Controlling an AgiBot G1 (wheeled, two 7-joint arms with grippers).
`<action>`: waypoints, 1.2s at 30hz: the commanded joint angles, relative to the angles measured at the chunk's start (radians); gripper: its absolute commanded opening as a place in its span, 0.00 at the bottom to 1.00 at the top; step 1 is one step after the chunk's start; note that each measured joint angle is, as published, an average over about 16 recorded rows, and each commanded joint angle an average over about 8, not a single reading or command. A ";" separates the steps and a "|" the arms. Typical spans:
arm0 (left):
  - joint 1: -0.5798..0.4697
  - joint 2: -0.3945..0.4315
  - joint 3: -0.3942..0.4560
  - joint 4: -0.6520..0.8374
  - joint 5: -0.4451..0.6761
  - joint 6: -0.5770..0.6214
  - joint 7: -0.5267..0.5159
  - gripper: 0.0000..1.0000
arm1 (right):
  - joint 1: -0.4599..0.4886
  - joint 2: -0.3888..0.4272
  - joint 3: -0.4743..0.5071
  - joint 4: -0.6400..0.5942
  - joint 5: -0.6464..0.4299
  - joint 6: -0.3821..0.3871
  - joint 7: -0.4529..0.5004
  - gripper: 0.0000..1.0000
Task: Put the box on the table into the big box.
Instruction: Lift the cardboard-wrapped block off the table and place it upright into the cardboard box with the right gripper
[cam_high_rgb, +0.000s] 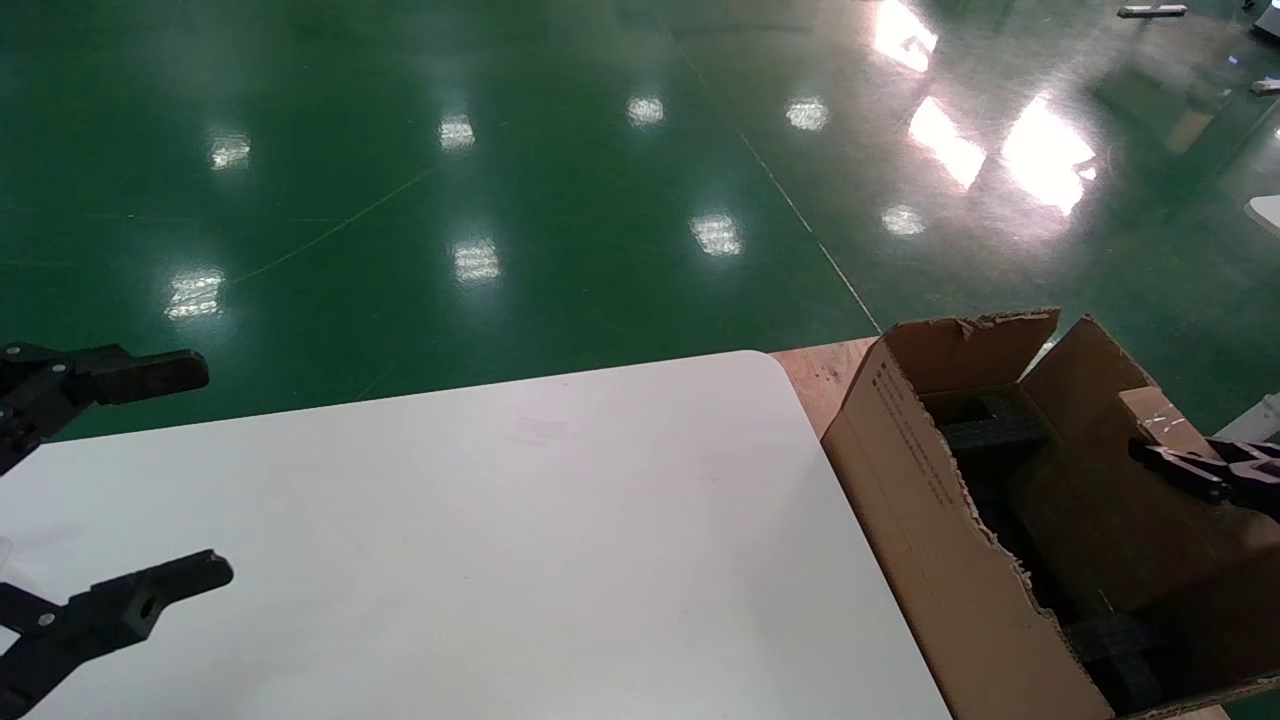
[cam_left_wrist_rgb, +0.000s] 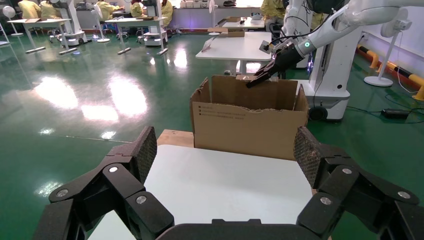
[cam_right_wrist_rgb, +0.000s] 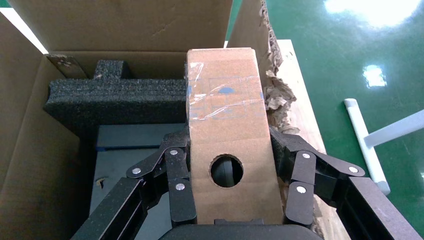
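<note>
We are at the placing step: our right end effector (cam_right_wrist_rgb: 232, 200) pinches the box (cam_right_wrist_rgb: 227, 125) over the big box (cam_high_rgb: 930, 500), beyond the tabletop's (cam_high_rgb: 500, 560) right edge. Next, lower and release. Left end effector (cam_high_rgb: 170, 480) hangs spread at the left edge.

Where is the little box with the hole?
The small brown cardboard box is held in the right claw, over the big torn carton beside the white table.

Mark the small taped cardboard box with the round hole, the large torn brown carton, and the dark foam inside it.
small taped cardboard box (cam_right_wrist_rgb: 225, 120), right wrist view, taped broad face.
large torn brown carton (cam_high_rgb: 905, 490), head view, printed side wall.
dark foam (cam_right_wrist_rgb: 115, 97), right wrist view, top surface.
</note>
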 joint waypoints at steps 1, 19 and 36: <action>0.000 0.000 0.000 0.000 0.000 0.000 0.000 1.00 | -0.007 -0.003 0.001 0.007 -0.002 0.011 0.008 0.00; 0.000 0.000 0.000 0.000 0.000 0.000 0.000 1.00 | -0.062 -0.010 0.006 0.081 -0.022 0.072 0.068 0.00; 0.000 0.000 0.000 0.000 0.000 0.000 0.000 1.00 | -0.066 0.007 -0.009 0.158 -0.040 0.112 0.081 1.00</action>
